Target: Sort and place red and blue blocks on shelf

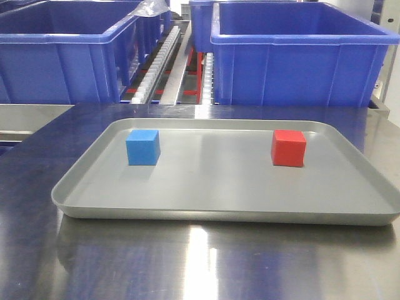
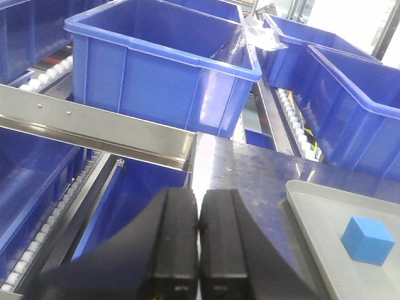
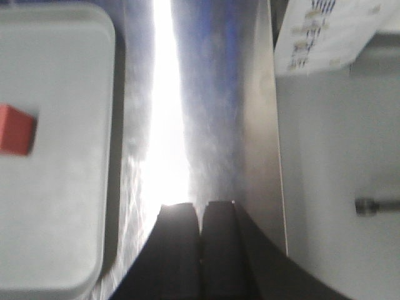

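Held apart beside the grey tray, left tool and right tool are clear of the blue block and red block.

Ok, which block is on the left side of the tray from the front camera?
The blue block, near the tray's left edge; the red block sits toward the right edge, level with it.

blue block: sky-blue matte cube, flat on grey tray, ~10 o'clock. red block: same size, bright red, ~2 o'clock, well apart from the blue one. shelf at 12 o'clock beyond the tray: steel front rail, roller tracks, dark-blue bins on it.
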### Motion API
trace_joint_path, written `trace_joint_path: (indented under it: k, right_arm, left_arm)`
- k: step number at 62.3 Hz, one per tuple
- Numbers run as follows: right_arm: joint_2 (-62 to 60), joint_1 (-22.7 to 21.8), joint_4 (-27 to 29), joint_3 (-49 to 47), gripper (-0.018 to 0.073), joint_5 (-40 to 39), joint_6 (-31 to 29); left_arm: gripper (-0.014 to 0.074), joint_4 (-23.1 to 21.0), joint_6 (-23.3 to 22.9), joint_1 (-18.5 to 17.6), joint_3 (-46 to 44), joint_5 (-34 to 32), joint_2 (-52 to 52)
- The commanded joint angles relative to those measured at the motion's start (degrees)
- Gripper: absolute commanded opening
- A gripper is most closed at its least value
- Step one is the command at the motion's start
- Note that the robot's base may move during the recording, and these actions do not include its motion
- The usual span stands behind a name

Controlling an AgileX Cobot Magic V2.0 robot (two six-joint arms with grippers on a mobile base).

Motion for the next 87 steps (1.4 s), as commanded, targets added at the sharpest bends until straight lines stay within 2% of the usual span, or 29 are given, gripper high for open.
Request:
trace_joint_path:
  k: [1, 3, 9, 14, 20, 30, 64, 76, 87]
  right_arm:
    - [-0.59, -0.17, 0.47, -2.20, 0.0250, -0.66, 0.18]
    - [-0.59, -0.17, 0.82, -2.20, 0.0301, -0.34, 0.18]
    - [-0.59, -0.17, 2.51, -2.20, 0.0547, 0.06, 0.18]
    - [-0.59, 0.00, 4.74, -2.25, 0.0636, 0.18, 0.18]
    - [-0.59, 0.73, 7.75, -2.43, 0.0622, -0.12, 0.18]
    - [0.41, 4.36, 9.75, -4.01, 0.0622, -1.35, 0.18]
    - [20.65, 17.40, 9.80, -19.71, 0.0622, -2.12, 0.18]
    - [26.76, 20.37, 9.80, -22.87, 0.0622, -2.39, 0.18]
    - [30.24, 21.13, 9.62, -24.11, 0.0622, -2.31, 0.18]
  left_arm:
    - [0.0135, -0.38, 0.05, 0.06, 1.44, -5.20, -0.93]
    - [0.0135, -0.38, 0.05, 0.06, 1.44, -5.20, -0.93]
    - [0.0135, -0.38, 0.05, 0.06, 1.44, -5.20, -0.93]
    - [0.0135, -0.38, 0.05, 0.06, 1.44, -5.20, -0.93]
    - [0.0135, -0.38, 0.05, 0.06, 1.44, -5.20, -0.93]
    - [0.0135, -0.38, 0.05, 0.06, 1.44, -5.20, -0.93]
    - [0.0135, -0.38, 0.05, 0.06, 1.44, -5.20, -0.93]
    - [0.0135, -0.38, 0.05, 0.06, 1.44, -5.20, -0.93]
    - [0.0135, -0.38, 0.05, 0.06, 1.44, -5.20, -0.93]
